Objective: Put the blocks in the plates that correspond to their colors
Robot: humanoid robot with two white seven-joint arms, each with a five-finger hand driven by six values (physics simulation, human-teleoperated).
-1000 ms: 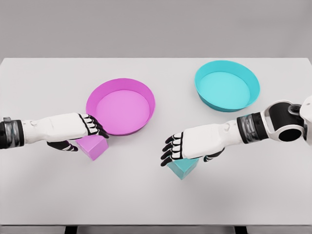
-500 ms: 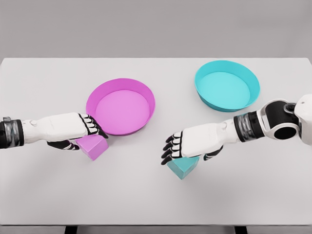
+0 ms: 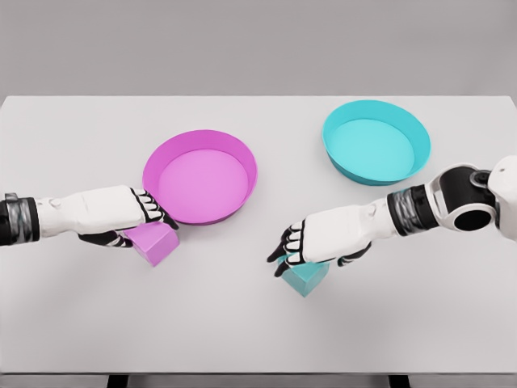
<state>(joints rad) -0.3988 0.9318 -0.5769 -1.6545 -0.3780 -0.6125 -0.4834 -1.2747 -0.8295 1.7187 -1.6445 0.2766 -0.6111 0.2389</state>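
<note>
The pink block (image 3: 155, 242) sits on the white desk (image 3: 242, 323), just near of the pink plate (image 3: 200, 176). The left hand (image 3: 121, 214) covers it, fingers (image 3: 157, 212) curled over its top. At center, the right hand (image 3: 311, 241) curls over the teal block (image 3: 304, 276), seemingly gripping it. The teal plate (image 3: 376, 141) lies far right.
</note>
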